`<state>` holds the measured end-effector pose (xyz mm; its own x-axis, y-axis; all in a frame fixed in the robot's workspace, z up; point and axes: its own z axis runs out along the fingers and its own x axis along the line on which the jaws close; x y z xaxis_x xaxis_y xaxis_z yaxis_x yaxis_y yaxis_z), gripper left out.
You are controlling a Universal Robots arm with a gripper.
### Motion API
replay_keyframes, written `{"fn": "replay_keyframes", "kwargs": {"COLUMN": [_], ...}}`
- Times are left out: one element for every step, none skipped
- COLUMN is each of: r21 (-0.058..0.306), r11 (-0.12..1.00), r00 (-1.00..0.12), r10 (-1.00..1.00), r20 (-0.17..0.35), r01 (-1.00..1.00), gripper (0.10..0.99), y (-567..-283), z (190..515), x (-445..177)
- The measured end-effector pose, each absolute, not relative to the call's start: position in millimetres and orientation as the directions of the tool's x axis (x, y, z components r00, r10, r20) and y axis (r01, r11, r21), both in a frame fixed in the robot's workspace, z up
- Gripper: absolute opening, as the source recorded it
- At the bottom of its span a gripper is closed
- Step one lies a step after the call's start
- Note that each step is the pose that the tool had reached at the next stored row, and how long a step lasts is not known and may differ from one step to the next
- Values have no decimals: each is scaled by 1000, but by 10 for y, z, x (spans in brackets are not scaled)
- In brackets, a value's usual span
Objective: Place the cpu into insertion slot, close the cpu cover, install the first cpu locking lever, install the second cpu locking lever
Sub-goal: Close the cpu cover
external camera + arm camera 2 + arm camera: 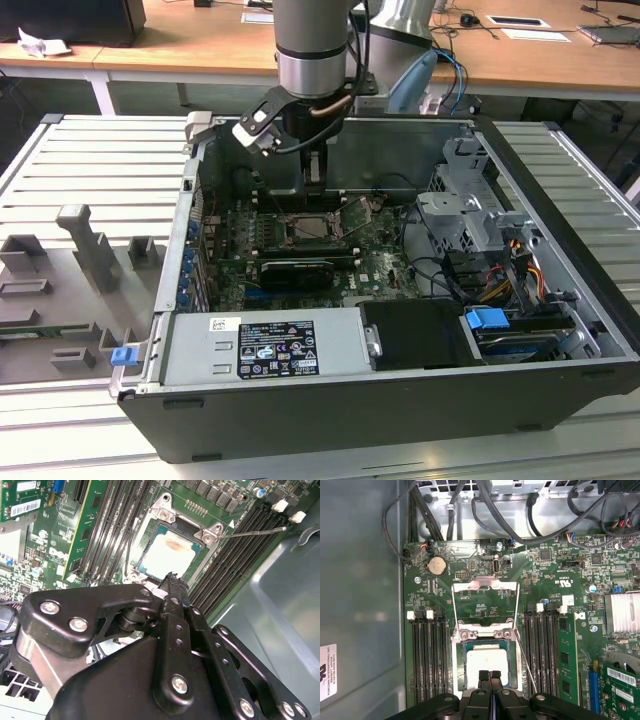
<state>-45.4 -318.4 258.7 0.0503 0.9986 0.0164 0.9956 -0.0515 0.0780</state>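
Note:
The cpu [487, 661] [168, 553], a pale square chip, lies flat in the insertion slot [484, 633] [165, 511] on the green motherboard. The cpu cover [485, 585], a silver frame with a large window, is flipped open and lies back beyond the slot. Thin wire levers [526, 666] [255, 531] stand released beside the socket. My gripper [490, 675] [172, 578] hangs just over the near edge of the cpu, shut, with nothing between its fingers. In the exterior view, the gripper [314, 192] reaches down into the open case above the slot [313, 228].
Long black memory slots [427, 660] [542, 655] flank the socket on both sides. Black cables [485, 505] run over the board's far end. A drive cage [470, 200] and a power supply [265, 345] fill the case's other parts. The case wall [360, 605] is close by.

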Motion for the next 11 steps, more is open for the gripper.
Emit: {"fn": "replay_keyframes", "kwargs": {"r21": [78, 78, 78, 78, 78, 78, 78, 78, 78, 78, 78], "r11": [-51, -51, -51, -51, -51, -51, -51, -51, -51, -51, -51], "r00": [50, 50, 50, 50, 50, 50, 50, 50, 50, 50, 50], "r10": [999, 999, 999, 999, 999, 999, 999, 999, 999, 999, 999], "r20": [16, 16, 16, 15, 14, 14, 14, 14, 14, 14, 13], "r01": [996, 996, 996, 996, 996, 996, 996, 996, 996, 996, 996], "gripper": [106, 106, 106, 106, 106, 106, 106, 106, 106, 106, 106], "y": [-3183, -3183, -3182, -3182, -3182, -3182, -3182, -3181, -3182, -3181, -3182], "z": [2601, 2614, 2627, 2652, 2662, 2666, 2670, 2674, 2681, 2686, 2690], "x": [-454, -453, -453, -453, -453, -453, -453, -453, -453, -453, -453]}}
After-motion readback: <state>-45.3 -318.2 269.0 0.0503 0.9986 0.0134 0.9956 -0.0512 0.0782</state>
